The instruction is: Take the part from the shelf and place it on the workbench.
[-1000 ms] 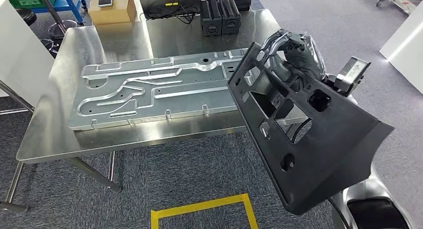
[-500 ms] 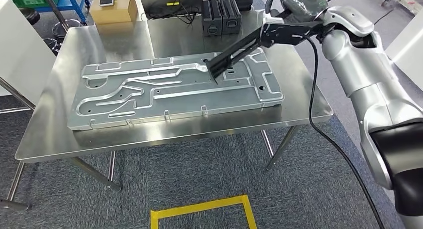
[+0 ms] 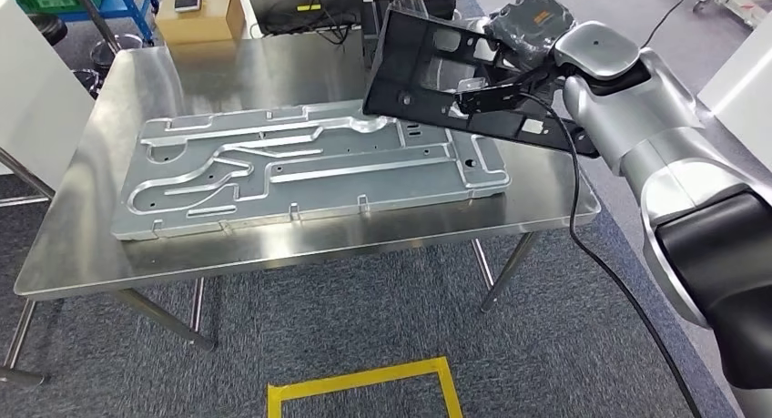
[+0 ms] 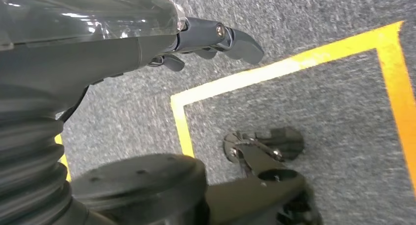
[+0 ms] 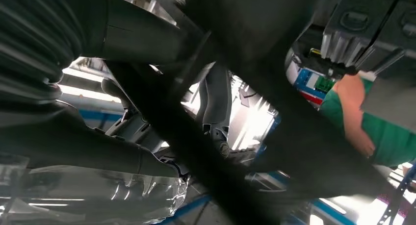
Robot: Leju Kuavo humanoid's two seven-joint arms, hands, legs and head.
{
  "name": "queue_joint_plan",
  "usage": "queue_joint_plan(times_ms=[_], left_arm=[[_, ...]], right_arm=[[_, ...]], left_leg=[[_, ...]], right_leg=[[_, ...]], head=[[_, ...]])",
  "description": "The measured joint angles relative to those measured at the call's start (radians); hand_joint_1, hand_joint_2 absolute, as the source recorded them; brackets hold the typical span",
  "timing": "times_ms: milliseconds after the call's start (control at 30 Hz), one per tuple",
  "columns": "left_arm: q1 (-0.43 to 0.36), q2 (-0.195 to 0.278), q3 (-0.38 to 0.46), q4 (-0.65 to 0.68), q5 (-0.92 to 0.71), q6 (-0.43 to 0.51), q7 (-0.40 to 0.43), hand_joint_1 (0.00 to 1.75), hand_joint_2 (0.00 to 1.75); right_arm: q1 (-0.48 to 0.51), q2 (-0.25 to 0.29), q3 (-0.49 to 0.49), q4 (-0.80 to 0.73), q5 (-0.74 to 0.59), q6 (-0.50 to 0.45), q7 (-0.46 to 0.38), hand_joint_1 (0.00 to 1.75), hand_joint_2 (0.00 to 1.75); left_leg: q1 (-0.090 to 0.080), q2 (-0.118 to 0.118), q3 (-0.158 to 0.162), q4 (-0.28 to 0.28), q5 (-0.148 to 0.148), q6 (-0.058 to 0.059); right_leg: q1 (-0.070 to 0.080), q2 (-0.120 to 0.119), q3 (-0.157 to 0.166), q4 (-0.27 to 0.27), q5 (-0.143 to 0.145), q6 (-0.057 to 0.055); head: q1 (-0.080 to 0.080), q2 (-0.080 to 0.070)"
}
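Right hand (image 3: 533,22) clenched around the black part (image 3: 437,72), carried tilted in the upper centre of the frame, above the far right end of the metal plate (image 3: 309,168) on the counter (image 3: 82,254). Left hand (image 4: 216,38) hanging over the floor, open, nothing held. Likely risks: dropped too early, could knock the plate; set on the right edge, could slide off.
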Motion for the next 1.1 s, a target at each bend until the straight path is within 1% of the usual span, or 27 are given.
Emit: queue_joint_plan(times_ms=[67,100,133,200,233,267,300,333,367,400,433,467,500,567,600,633,667,733,767,800,833,867,900,933,967,1067,1100], left_arm=[[0.001,-0.001,0.0,0.0,-0.004,0.0,0.006,0.0,1.75],[0.001,-0.001,0.0,0.0,-0.006,-0.001,0.008,0.0,1.75],[-0.001,-0.001,0.0,0.0,-0.007,-0.001,0.009,0.0,1.75],[-0.003,-0.002,-0.001,0.0,-0.01,-0.002,0.01,0.0,1.75],[-0.004,-0.002,-0.001,0.0,-0.011,-0.002,0.01,0.0,1.75],[-0.003,-0.002,-0.001,0.0,-0.012,-0.002,0.01,0.0,1.75],[-0.003,-0.002,-0.001,0.0,-0.012,-0.002,0.01,0.0,1.75],[-0.002,-0.003,-0.001,0.0,-0.013,-0.002,0.01,0.0,1.75],[-0.002,-0.004,-0.001,0.0,-0.014,-0.002,0.01,0.0,1.75],[-0.003,-0.004,-0.001,0.0,-0.014,-0.002,0.01,0.0,1.75],[-0.005,-0.005,-0.001,0.0,-0.015,-0.002,0.01,0.0,1.75],[-0.005,-0.005,-0.001,0.0,-0.015,-0.002,0.01,0.0,1.75],[-0.005,-0.005,-0.001,0.0,-0.015,-0.002,0.011,0.0,1.75],[-0.003,-0.005,-0.001,0.0,-0.016,-0.002,0.012,0.0,1.75],[-0.003,-0.005,-0.001,0.0,-0.016,-0.003,0.013,0.0,1.75],[-0.003,-0.005,-0.001,0.0,-0.017,-0.004,0.014,0.0,1.75],[-0.003,-0.005,-0.001,0.0,-0.018,-0.004,0.015,0.0,1.75],[-0.003,-0.006,-0.001,0.0,-0.02,-0.005,0.015,0.0,1.75],[-0.003,-0.006,-0.002,0.0,-0.02,-0.006,0.015,0.0,1.75],[-0.002,-0.006,-0.002,0.0,-0.021,-0.006,0.016,0.0,1.75],[-0.002,-0.006,-0.003,0.0,-0.022,-0.006,0.016,0.0,1.75],[-0.003,-0.006,-0.004,0.0,-0.023,-0.006,0.016,0.0,1.75],[-0.004,-0.006,-0.006,0.0,-0.024,-0.006,0.016,0.0,1.75],[-0.006,-0.006,-0.007,0.0,-0.025,-0.006,0.017,0.0,1.75],[-0.009,-0.006,-0.008,0.0,-0.026,-0.006,0.017,0.0,1.75],[-0.013,-0.007,-0.008,0.0,-0.026,-0.006,0.017,0.0,1.75],[-0.013,-0.007,-0.008,0.0,-0.025,-0.006,0.019,0.0,1.75]], right_arm=[[0.001,0.011,0.011,0.016,0.012,-0.024,0.0,1.75,1.75],[0.002,0.018,0.015,0.024,0.016,-0.038,0.0,1.75,1.75],[0.003,0.025,0.019,0.031,0.019,-0.05,0.0,1.75,1.75],[0.011,0.039,0.029,0.047,0.025,-0.067,0.001,1.75,1.75],[0.019,0.046,0.033,0.055,0.027,-0.071,0.003,1.75,1.75],[0.028,0.053,0.037,0.063,0.028,-0.072,0.005,1.75,1.75],[0.034,0.06,0.041,0.069,0.027,-0.072,0.007,1.75,1.75],[0.038,0.068,0.042,0.074,0.026,-0.072,0.008,1.75,1.75],[0.04,0.075,0.043,0.078,0.024,-0.072,0.009,1.75,1.75],[0.039,0.081,0.044,0.08,0.023,-0.072,0.009,1.75,1.75],[0.039,0.087,0.045,0.083,0.022,-0.073,0.009,1.75,1.75],[0.039,0.092,0.045,0.085,0.021,-0.073,0.009,1.75,1.75],[0.039,0.095,0.045,0.088,0.02,-0.073,0.01,1.75,1.75],[0.039,0.101,0.046,0.093,0.017,-0.072,0.01,1.75,1.75],[0.039,0.105,0.046,0.095,0.015,-0.071,0.01,1.75,1.75],[0.039,0.109,0.046,0.096,0.012,-0.071,0.01,1.75,1.75],[0.039,0.112,0.045,0.098,0.011,-0.07,0.01,1.75,1.75],[0.041,0.117,0.045,0.101,0.009,-0.069,0.01,1.75,1.75],[0.043,0.117,0.045,0.104,0.009,-0.068,0.01,1.75,1.75],[0.045,0.117,0.045,0.107,0.009,-0.068,0.01,1.75,1.75],[0.046,0.117,0.045,0.109,0.009,-0.068,0.01,1.75,1.75],[0.047,0.118,0.045,0.11,0.01,-0.069,0.01,1.75,1.75],[0.048,0.118,0.045,0.111,0.012,-0.07,0.01,1.75,1.75],[0.048,0.119,0.045,0.112,0.017,-0.07,0.01,1.75,1.75],[0.048,0.12,0.045,0.113,0.024,-0.071,0.01,1.75,1.75],[0.055,0.123,0.045,0.116,0.045,-0.072,0.01,1.75,1.75],[0.056,0.123,0.045,0.117,0.05,-0.073,0.01,1.75,1.75]], left_leg=[[0.004,0.002,0.008,-0.016,0.009,0.003],[0.007,0.003,0.013,-0.026,0.014,0.006],[0.01,0.005,0.018,-0.035,0.019,0.008],[0.011,0.005,0.019,-0.038,0.021,0.011],[0.012,0.005,0.019,-0.038,0.021,0.011],[0.013,0.003,0.019,-0.037,0.02,0.01],[0.014,0.002,0.019,-0.034,0.018,0.009],[0.016,0.001,0.019,-0.031,0.016,0.005],[0.017,0.0,0.019,-0.026,0.012,-0.001],[0.016,0.0,0.017,-0.019,0.008,-0.007],[0.015,-0.001,0.014,-0.014,0.004,-0.014],[0.014,-0.002,0.012,-0.011,0.002,-0.02],[0.013,-0.002,0.011,-0.011,0.002,-0.025],[0.016,-0.002,0.009,-0.008,-0.002,-0.036],[0.017,-0.002,0.002,0.008,-0.015,-0.041],[0.018,-0.001,-0.014,0.046,-0.038,-0.045],[0.019,0.0,-0.04,0.105,-0.069,-0.048],[0.02,0.0,-0.105,0.242,-0.125,-0.051],[0.02,0.0,-0.126,0.281,-0.132,-0.05],[0.02,0.0,-0.13,0.283,-0.12,-0.048],[0.019,0.0,-0.115,0.246,-0.091,-0.044],[0.018,0.0,-0.085,0.177,-0.051,-0.037],[0.015,0.0,-0.051,0.105,-0.021,-0.031],[0.013,0.0,-0.022,0.047,-0.002,-0.025],[0.01,0.0,-0.005,0.01,0.006,-0.021],[0.009,0.001,0.004,-0.012,0.006,-0.013],[0.012,0.002,0.008,-0.018,0.01,-0.007]], right_leg=[[0.0,0.0,-0.001,0.002,-0.004,0.01],[0.0,0.001,-0.01,0.021,-0.017,0.014],[0.0,0.001,-0.027,0.058,-0.04,0.018],[-0.007,0.001,-0.087,0.185,-0.099,0.026],[-0.011,0.0,-0.116,0.242,-0.117,0.03],[-0.015,0.0,-0.131,0.27,-0.119,0.034],[-0.019,-0.001,-0.128,0.258,-0.101,0.037],[-0.023,-0.002,-0.104,0.207,-0.069,0.039],[-0.026,-0.003,-0.07,0.134,-0.035,0.042],[-0.026,-0.003,-0.038,0.069,-0.011,0.041],[-0.026,-0.002,-0.016,0.023,0.002,0.038],[-0.024,-0.001,-0.006,0.002,0.005,0.033],[-0.021,0.001,-0.006,0.001,0.003,0.025],[-0.021,0.002,-0.007,-0.001,0.006,0.011],[-0.022,0.001,-0.006,-0.003,0.007,0.003],[-0.022,0.001,-0.005,-0.005,0.007,-0.002],[-0.021,0.002,-0.004,-0.005,0.007,-0.007],[-0.017,0.002,-0.004,-0.005,0.006,-0.011],[-0.015,0.002,-0.004,-0.004,0.005,-0.012],[-0.013,0.002,-0.003,-0.004,0.005,-0.013],[-0.011,0.002,-0.002,-0.004,0.004,-0.013],[-0.009,0.002,0.0,-0.004,0.003,-0.013],[-0.006,0.003,0.001,-0.003,0.002,-0.011],[-0.005,0.003,0.001,-0.003,0.001,-0.008],[-0.004,0.003,0.0,-0.003,0.0,-0.005],[-0.005,0.003,-0.001,-0.004,0.001,0.011],[-0.005,0.002,-0.006,0.007,-0.008,0.016]], head=[[0.0,0.0],[0.0,0.0],[0.0,0.0],[0.0,0.0],[0.0,0.0],[0.0,0.0],[0.0,0.0],[0.0,0.0],[0.0,0.0],[0.0,0.0],[0.0,0.0],[0.0,0.0],[0.0,0.0],[0.0,0.0],[0.0,0.0],[0.0,0.0],[0.0,0.0],[0.0,0.0],[0.0,0.0],[0.0,0.0],[0.0,0.0],[0.0,0.0],[0.0,0.0],[0.0,0.0],[0.0,0.0],[0.0,0.0],[0.0,0.0]])
